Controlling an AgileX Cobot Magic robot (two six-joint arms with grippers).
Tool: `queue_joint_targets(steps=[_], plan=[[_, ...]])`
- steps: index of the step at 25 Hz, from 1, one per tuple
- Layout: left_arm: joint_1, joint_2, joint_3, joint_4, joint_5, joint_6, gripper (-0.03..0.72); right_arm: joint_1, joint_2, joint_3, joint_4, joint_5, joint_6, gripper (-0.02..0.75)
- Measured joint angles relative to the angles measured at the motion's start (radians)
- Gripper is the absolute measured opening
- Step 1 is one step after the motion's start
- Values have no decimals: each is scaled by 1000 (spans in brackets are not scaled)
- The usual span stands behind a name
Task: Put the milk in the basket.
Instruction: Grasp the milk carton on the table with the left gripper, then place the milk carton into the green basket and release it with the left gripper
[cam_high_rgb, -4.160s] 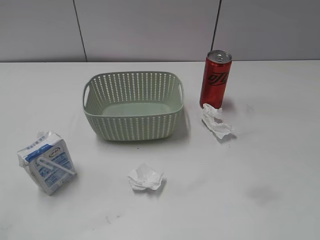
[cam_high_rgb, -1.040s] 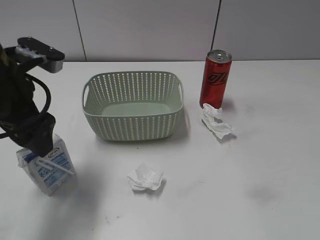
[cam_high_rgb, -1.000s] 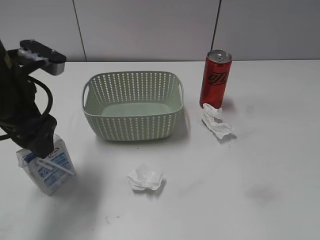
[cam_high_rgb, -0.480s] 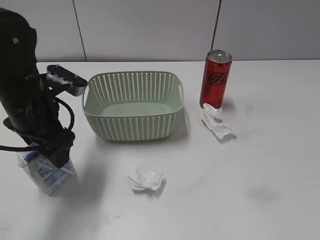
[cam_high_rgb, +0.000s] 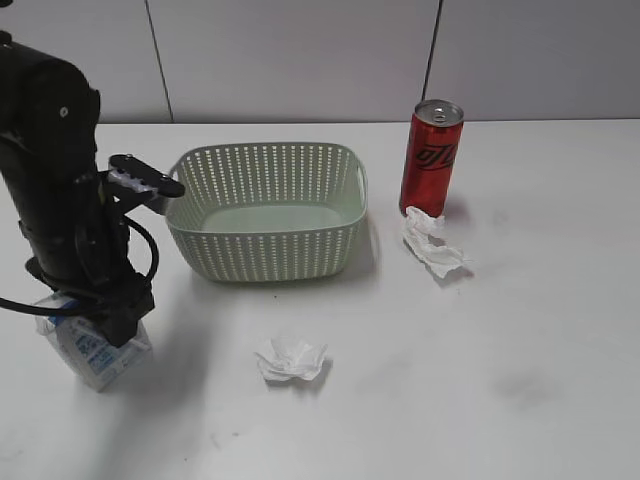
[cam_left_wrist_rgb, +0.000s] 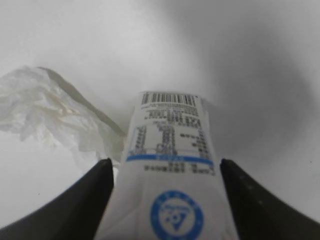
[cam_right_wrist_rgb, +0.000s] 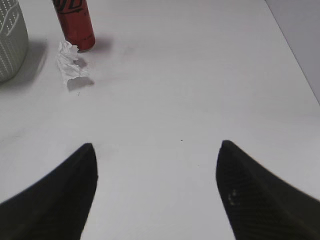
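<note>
The milk (cam_high_rgb: 97, 356), a small white carton with blue print, stands tilted at the table's front left. My left gripper (cam_high_rgb: 104, 322) is down over it. In the left wrist view the carton (cam_left_wrist_rgb: 170, 145) lies between the two open fingers (cam_left_wrist_rgb: 165, 162), with a narrow gap on each side. The pale green basket (cam_high_rgb: 265, 255) stands empty at mid table, to the right of and beyond the milk. My right gripper (cam_right_wrist_rgb: 157, 150) is open and empty over bare table; it does not show in the exterior view.
A red can (cam_high_rgb: 430, 160) stands right of the basket, with a crumpled tissue (cam_high_rgb: 432, 245) in front of it. Another tissue (cam_high_rgb: 290, 358) lies in front of the basket. A third tissue (cam_left_wrist_rgb: 45, 115) lies just behind the milk. The right wrist view shows the can (cam_right_wrist_rgb: 75, 22) and the basket's corner (cam_right_wrist_rgb: 7, 45).
My left arm came in from the left, swung over the milk and lowered, so its fingers now straddle the carton. The milk, basket and can have not moved.
</note>
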Motion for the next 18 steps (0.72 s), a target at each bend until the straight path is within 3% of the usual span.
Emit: queue_joint_targets(steps=[5,13,18], plan=[[0,2,0,-1,5,0,336,0,0,0,0,0,0,588],[0,2,-3,3,22,1,330,0,0,0,0,0,0,588],[0,2,-77,6,154,1,330,0,0,0,0,0,0,588]])
